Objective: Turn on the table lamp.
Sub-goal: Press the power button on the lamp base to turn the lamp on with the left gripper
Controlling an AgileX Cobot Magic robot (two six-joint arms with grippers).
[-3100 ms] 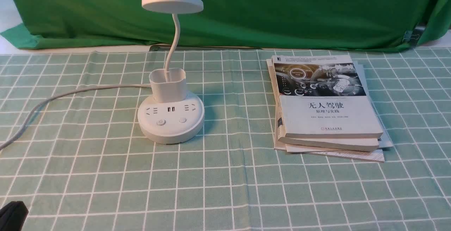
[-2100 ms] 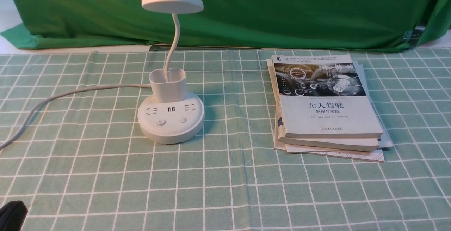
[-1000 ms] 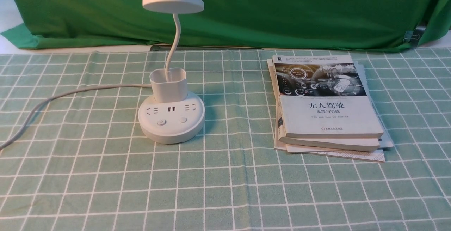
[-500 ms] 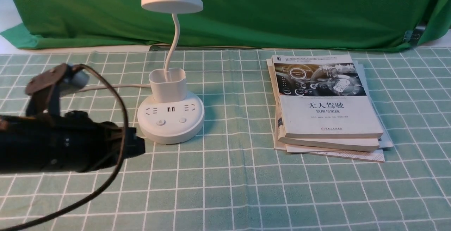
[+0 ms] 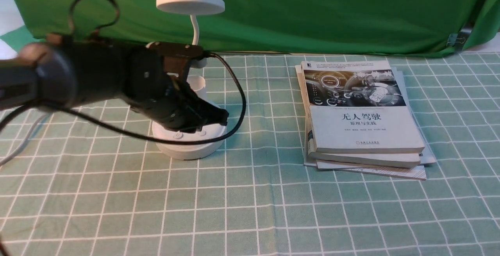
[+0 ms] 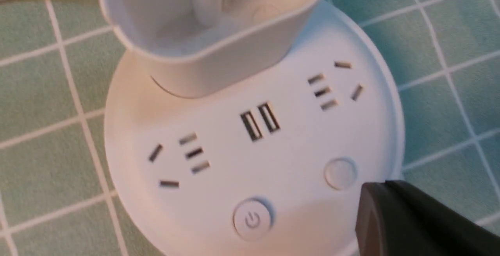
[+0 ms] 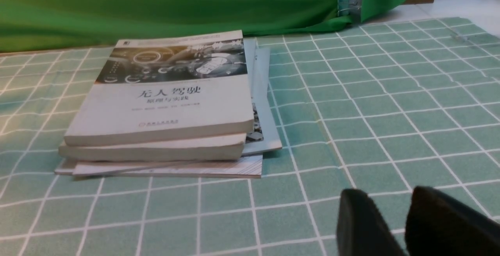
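In the front view, the lamp point(image 5: 190, 4) is seen on the robot's left side of the cloth point(image 5: 312, 213), its base partly hidden by the left gripper point(image 5: 224, 117); the arm is reached across from the left, probably so that the tips can be brought over the buttons; the books point(image 5: 363, 127) are stacked well apart on the right, out of the way of that reach.

In the left wrist view, the power button point(image 6: 252, 219) and a plain button point(image 6: 341, 174) are shown uncovered; the dark tips lie near the plain one, and the jaws appear closed together with nothing gripped, presumably so that a button can be pushed by a single blunt end; which button works the light cannot be told, and a slip onto the wrong one is the likely risk.

In the right wrist view, the right gripper point(image 7: 386, 224) is held with its fingers slightly parted and nothing between them, seemingly not needed for the press.
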